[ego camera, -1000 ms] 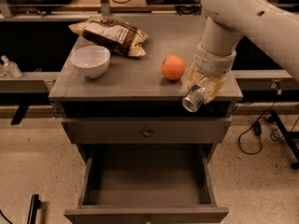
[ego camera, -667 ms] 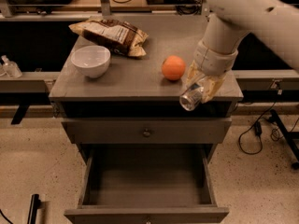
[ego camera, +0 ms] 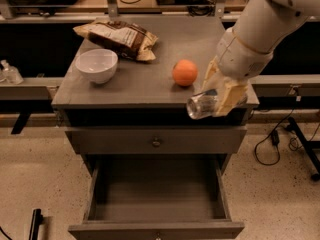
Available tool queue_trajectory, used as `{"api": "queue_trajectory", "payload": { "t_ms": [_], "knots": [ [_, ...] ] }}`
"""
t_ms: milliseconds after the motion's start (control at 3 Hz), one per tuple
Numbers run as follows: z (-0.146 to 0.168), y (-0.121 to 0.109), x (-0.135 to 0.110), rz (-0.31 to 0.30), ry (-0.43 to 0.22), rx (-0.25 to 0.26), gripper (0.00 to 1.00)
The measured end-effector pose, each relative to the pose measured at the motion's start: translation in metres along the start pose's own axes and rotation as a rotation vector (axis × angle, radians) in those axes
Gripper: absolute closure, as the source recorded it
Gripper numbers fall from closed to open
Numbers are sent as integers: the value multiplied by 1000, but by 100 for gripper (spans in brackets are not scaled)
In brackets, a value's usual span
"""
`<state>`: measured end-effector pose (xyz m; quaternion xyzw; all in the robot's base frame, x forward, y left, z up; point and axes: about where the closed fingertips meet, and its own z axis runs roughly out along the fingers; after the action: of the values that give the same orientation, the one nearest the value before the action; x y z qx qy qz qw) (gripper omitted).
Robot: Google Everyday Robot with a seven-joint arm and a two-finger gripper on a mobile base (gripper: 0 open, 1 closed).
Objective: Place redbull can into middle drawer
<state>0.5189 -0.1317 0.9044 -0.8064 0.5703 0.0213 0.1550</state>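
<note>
Here, hand [ego camera: 223, 96] closed on redbull can [ego camera: 199, 106], sideways over cabinet [ego camera: 135, 84] edge.

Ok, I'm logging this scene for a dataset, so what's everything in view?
Slim silver metal can: one, silver, held sideways at the cabinet top's front right edge.
Wide shallow grey drawer: one, dark grey, pulled open at the bottom.
Round orange fruit: one, orange, top, right of centre.
Round white bowl: one, white, top left.
Crumpled brown snack bag: one, brown and tan, behind the bowl.
Grey cabinet: one, centre.
Upper drawer front: one, grey, closed.
White robot arm: one, upper right.
Pincer: one, yellowish, shut on the can.
</note>
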Motion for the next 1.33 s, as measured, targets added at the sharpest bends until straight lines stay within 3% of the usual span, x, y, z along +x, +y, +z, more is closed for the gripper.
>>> {"api": "queue_trajectory", "payload": {
  "t_ms": [333, 667, 1000, 1333],
  "knots": [
    [3, 40, -42, 199, -81, 53, 100],
    [28, 45, -40, 291, -90, 54, 100],
    [21, 49, -43, 241, -153, 54, 100],
    [59, 67, -53, 234, -326, 33, 100]
  ]
}}
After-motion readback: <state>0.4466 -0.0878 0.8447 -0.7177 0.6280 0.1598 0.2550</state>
